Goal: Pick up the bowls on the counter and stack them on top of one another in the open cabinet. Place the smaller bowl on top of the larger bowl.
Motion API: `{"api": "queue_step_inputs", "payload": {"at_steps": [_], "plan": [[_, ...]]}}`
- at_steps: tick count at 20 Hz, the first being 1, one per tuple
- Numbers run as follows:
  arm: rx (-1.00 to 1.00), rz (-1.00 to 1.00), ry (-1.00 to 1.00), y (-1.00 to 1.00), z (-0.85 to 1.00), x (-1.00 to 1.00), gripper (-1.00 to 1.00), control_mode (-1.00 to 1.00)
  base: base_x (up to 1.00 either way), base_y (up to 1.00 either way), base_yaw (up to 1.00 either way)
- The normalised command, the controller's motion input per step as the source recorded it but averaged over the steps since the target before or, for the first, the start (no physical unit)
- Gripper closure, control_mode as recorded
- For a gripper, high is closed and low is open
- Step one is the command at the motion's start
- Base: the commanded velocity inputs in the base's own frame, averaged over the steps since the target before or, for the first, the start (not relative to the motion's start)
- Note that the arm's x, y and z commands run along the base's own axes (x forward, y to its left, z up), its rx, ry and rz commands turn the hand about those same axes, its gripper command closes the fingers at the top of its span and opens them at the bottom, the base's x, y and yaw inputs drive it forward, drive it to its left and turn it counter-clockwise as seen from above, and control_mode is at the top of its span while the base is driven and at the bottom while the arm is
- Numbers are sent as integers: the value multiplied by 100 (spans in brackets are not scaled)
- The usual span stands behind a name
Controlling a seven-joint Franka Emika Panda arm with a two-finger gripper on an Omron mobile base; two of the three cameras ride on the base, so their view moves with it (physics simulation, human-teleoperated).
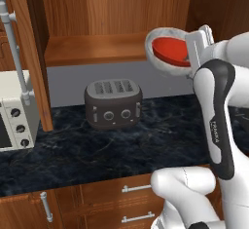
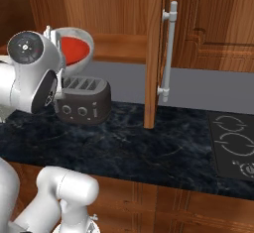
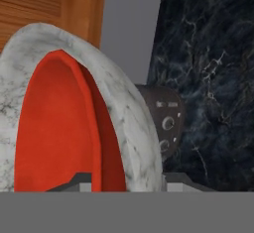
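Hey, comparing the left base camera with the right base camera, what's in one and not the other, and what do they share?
Left base view: a white countertop oven at the left edge, and drawer fronts with silver handles below the counter.
Right base view: the cabinet door seen edge-on with its long silver handle, and a cooktop at the right.
Both: the dark toaster, the cabinet shelf, and the red bowl nested in the speckled bowl, held tilted by the gripper above the toaster.
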Motion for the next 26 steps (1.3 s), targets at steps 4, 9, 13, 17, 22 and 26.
{"api": "queue_step_inputs", "payload": {"at_steps": [4, 9, 13, 17, 22, 26], "plan": [[2, 0, 0, 7, 23, 0, 100, -100, 0, 0, 0], [0, 0, -6, 2, 0, 6, 100, -100, 0, 0, 0], [0, 0, -9, 0, 0, 16, 100, -100, 0, 0, 0], [0, 0, -9, 2, 0, 20, 100, -100, 0, 0, 0], [0, 0, -5, 3, 0, 21, 100, -100, 0, 0, 0], [0, 0, 0, 2, 3, 18, 100, -100, 0, 0, 0]]}}
